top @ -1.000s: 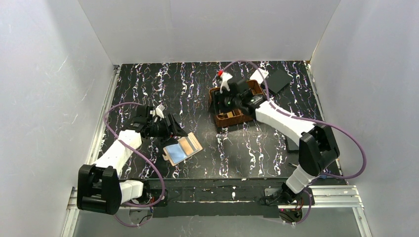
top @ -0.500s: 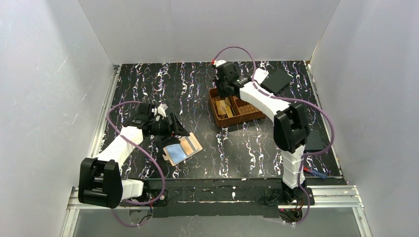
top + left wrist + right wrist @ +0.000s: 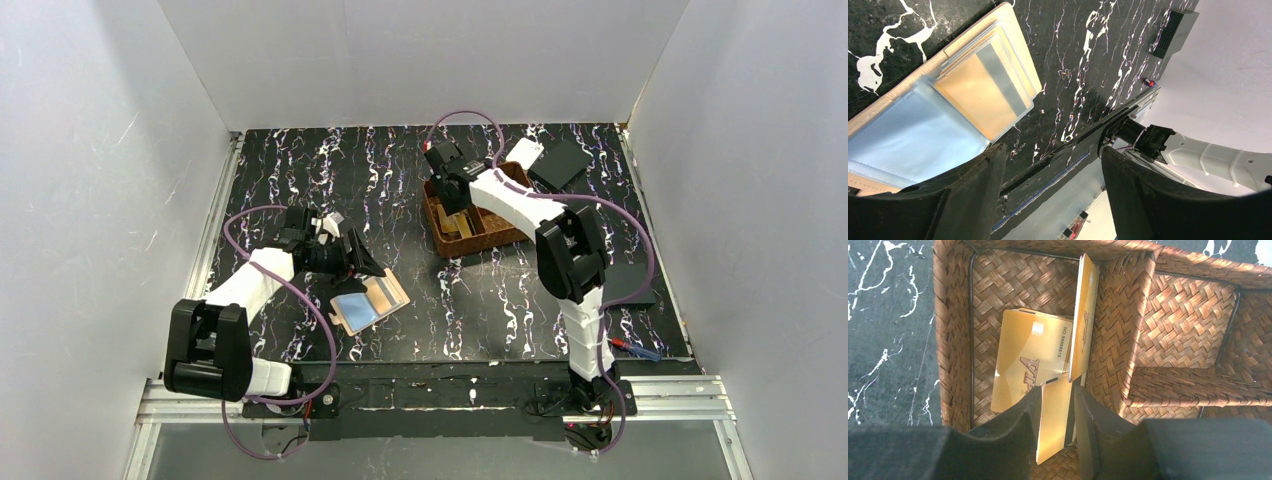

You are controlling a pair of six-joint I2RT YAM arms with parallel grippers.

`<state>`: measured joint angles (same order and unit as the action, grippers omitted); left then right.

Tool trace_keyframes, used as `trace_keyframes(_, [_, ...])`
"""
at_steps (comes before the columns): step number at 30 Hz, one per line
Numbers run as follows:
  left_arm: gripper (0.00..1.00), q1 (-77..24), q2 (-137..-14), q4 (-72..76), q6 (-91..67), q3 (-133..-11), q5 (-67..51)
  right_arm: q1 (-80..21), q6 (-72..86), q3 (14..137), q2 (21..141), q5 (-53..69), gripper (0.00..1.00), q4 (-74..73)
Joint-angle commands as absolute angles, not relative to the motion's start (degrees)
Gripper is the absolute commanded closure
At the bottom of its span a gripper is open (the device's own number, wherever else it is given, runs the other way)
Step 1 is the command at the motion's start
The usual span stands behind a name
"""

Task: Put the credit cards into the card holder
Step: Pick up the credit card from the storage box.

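Top view: left gripper (image 3: 350,262) hovers above the table, just beside the far edge of the card holder (image 3: 368,303). The holder lies open on the table (image 3: 300,170), blue and orange faces up. Right gripper (image 3: 452,198) is down over the left end of the woven basket (image 3: 485,245), and we can't read its jaws from here. Two black squares (image 3: 560,160) and a white piece (image 3: 525,150) lie at the far right, well apart from the holder.

Left wrist: fingers (image 3: 963,200) are spread wide with nothing between them. The card holder (image 3: 948,105) lies flat and open next to one finger, not touched as far as we can see.

Right wrist: the credit cards (image 3: 1023,355) are all in the basket's (image 3: 953,340) left compartment. One lies flat, and one stands on edge (image 3: 1083,315) against the divider. A third card (image 3: 1053,430) sits in the narrow gap between the right gripper's (image 3: 1057,390) fingers (image 3: 1018,435). We can't tell whether it is pinched or the jaws just straddle it. The other compartments show only weave.
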<state>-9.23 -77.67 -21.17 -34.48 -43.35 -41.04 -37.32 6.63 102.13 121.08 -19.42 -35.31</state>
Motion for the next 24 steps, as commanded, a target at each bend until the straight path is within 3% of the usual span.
trace_keyframes(1, [0.32, -9.47, -77.55, -21.53, -33.23, -44.93, -42.98, -38.13, 6.08, 107.14, 122.73, -25.51, 0.61, -36.89])
trace_keyframes(8, [0.32, -9.49, -77.54, -20.92, -33.40, -44.12, -43.28, -38.76, 2.95, 109.68, 125.17, -30.68, 0.64, -36.13])
trace_keyframes(15, [0.32, -9.54, -77.89, -21.34, -33.29, -45.34, -43.83, -38.74, 2.51, 112.46, 127.70, -29.92, 0.75, -37.07])
trace_keyframes(24, [0.32, -9.49, -78.58, -20.95, -33.31, -45.00, -44.16, -43.05, 3.82, 109.14, 122.81, -33.36, 0.53, -38.52])
